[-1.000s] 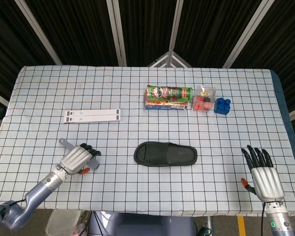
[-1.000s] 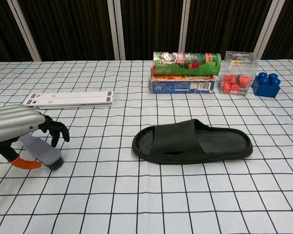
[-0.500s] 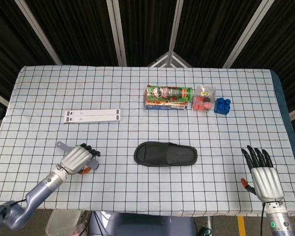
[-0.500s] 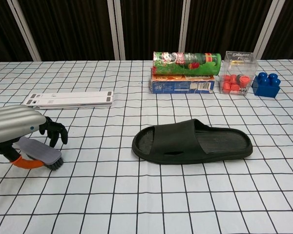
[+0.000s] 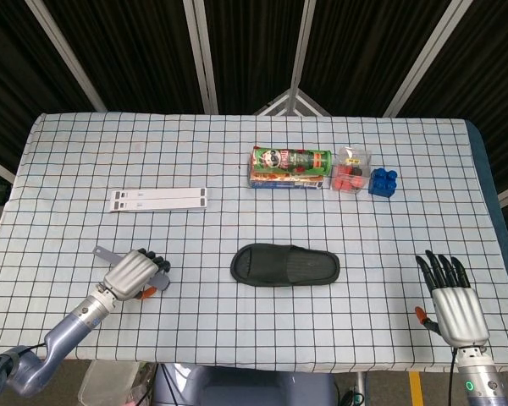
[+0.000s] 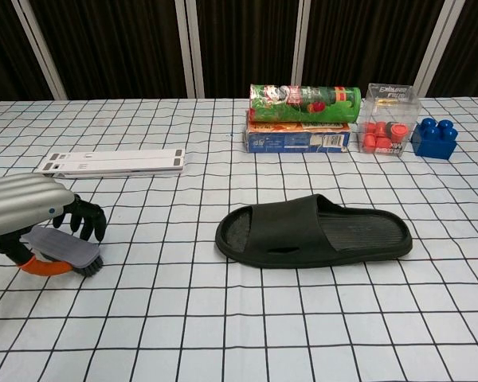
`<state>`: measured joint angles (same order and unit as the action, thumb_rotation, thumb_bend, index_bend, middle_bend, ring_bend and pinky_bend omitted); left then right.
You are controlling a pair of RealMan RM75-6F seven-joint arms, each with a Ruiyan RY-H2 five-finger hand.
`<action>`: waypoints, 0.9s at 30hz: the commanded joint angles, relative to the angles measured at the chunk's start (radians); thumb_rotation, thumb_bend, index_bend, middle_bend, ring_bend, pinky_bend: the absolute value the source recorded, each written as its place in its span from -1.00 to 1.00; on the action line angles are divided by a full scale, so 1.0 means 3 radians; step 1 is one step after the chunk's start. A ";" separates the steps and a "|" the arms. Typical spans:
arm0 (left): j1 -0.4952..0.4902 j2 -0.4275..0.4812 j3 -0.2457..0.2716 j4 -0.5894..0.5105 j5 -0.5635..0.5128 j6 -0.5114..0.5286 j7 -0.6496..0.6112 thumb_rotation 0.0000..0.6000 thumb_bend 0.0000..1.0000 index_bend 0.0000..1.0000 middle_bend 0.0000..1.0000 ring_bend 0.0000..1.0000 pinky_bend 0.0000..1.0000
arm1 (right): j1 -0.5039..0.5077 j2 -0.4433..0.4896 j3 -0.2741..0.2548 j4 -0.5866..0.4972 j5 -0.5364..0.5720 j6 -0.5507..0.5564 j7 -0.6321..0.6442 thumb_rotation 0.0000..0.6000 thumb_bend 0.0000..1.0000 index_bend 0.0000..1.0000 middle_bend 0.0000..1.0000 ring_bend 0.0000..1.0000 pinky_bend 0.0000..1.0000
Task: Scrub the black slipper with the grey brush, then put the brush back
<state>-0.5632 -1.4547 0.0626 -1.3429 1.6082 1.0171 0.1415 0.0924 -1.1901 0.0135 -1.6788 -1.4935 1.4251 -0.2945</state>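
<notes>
Black slipper: the black slipper (image 5: 284,266) lies flat on the checked cloth of the bench (image 5: 254,338), lower centre of the head view, sole down, its open strap end toward the left of the frame; in the chest view (image 6: 314,233) it sits in the middle, untouched by either robot hand.

Grey brush: the grey brush (image 6: 64,247) is at the lower left of the chest view, bristles down on or just above the cloth; I cannot tell which. Its handle tip pokes out up-left of the knuckles in the head view (image 5: 102,252).

Left robot hand: the left robot hand (image 5: 133,273) is at the lower left of the head view, well apart from the slipper. Its dark fingers (image 6: 86,220) curl over the top of the brush and an orange thumb tip sits under it, so it is gripping the brush.

Right robot hand: the right robot hand (image 5: 454,306) is at the lower right of the head view, palm down, fingers straight and spread, holding nothing. The chest view does not show it.

Far side of the bench: a green snack can (image 6: 304,101) lies on a flat box (image 6: 298,139); right of them a clear tub of red caps (image 6: 387,111), then a blue toy brick (image 6: 434,138).

Left of centre: a flat white strip (image 5: 159,200) lies well above the left robot hand.
</notes>
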 commanded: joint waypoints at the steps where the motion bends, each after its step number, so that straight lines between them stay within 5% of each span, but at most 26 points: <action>1: 0.0007 -0.0009 0.0003 0.0010 0.0003 0.0018 0.0010 1.00 -0.18 -0.20 0.11 -0.11 -0.02 | -0.0002 0.0001 -0.0002 -0.0001 -0.0002 0.0001 0.0000 1.00 -0.37 -1.00 -1.00 -1.00 -0.92; 27: 0.0060 -0.0131 -0.0001 0.0188 -0.0005 0.0164 0.0007 1.00 0.16 0.02 0.37 0.14 0.23 | -0.0005 0.0023 -0.0011 -0.0026 -0.0013 -0.0017 0.0008 1.00 -0.37 -1.00 -1.00 -1.00 -0.91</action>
<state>-0.5473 -1.4900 0.0653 -1.2909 1.6071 1.0605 0.1443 0.0909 -1.1832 0.0102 -1.6866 -1.4975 1.4201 -0.2921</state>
